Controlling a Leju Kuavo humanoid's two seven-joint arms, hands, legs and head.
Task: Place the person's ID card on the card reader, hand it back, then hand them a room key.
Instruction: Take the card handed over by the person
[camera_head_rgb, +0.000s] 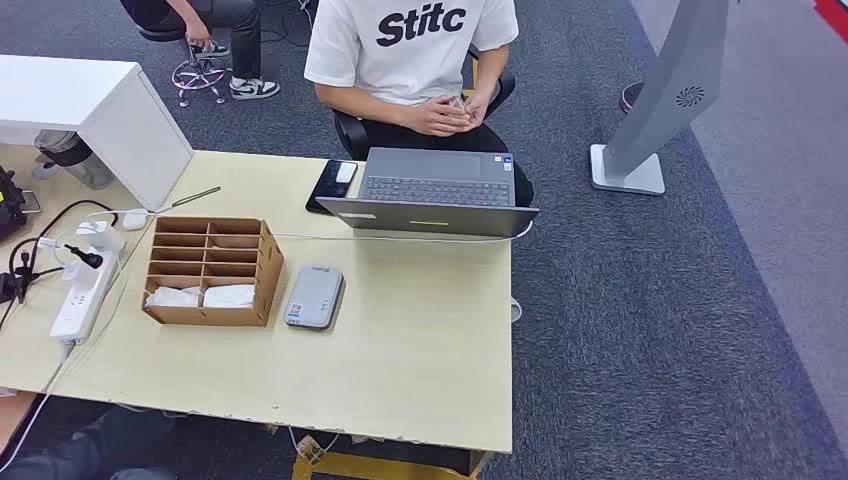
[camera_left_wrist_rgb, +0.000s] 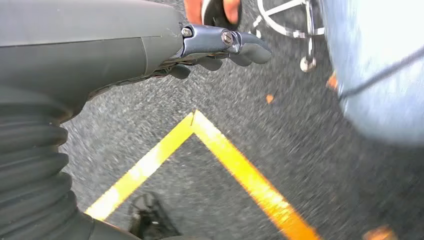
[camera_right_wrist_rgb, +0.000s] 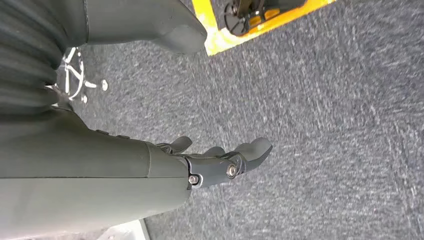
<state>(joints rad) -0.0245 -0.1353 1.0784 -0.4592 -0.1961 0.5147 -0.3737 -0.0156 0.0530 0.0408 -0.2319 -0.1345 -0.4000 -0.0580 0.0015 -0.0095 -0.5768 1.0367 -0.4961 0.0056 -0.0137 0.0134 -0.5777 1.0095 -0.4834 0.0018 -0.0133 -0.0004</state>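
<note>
Both hands hang low beside the robot, over carpet, well below and short of the tabletop. Left hand: fingers loosely apart, nothing in it. Right hand: same, fingers slack and apart, holding nothing.

ID card: probably the small pale thing the seated person's hands clasp across the tabletop, far fwd of both hands; too small to be sure. Card reader, grey slab, lies flat on the tabletop, fwd and up from the hands, just beside the wooden organizer. White items in the organizer's near compartments may be room keys; can't confirm.

Handling, as judgement: card will be thin, stiff, v. light, slick plastic. Not fragile, but easy to drop or let slide. Best taken by an edge or corner pinched between thumb and fingers while the person presents it, leaving most of the face free. Once flat on the reader it'll be hard to lift, so let an edge overhang for re-pick.
</note>
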